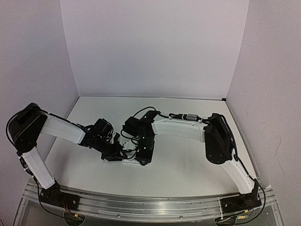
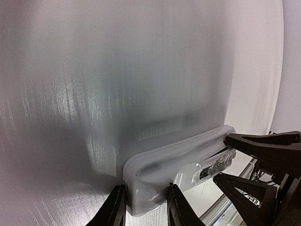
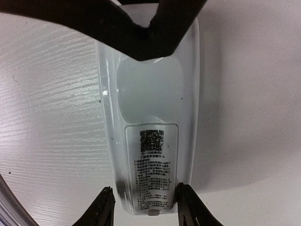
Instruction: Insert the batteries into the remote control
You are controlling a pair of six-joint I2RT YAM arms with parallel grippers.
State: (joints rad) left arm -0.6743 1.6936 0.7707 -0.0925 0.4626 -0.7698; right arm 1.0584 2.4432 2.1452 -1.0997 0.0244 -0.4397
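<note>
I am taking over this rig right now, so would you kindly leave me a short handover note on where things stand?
Left gripper: looks part open around one end of the remote control, one finger at each long edge.
Right gripper: looks part open around the opposite end, beside the printed label.
Remote control: lies back side up on the table, between the two arms.
Batteries: not visible in any view, so I cannot tell whether they are inside.
Done: both grippers are at the remote.
Left: check the battery compartment; if it is empty, find the batteries and load them.
</note>
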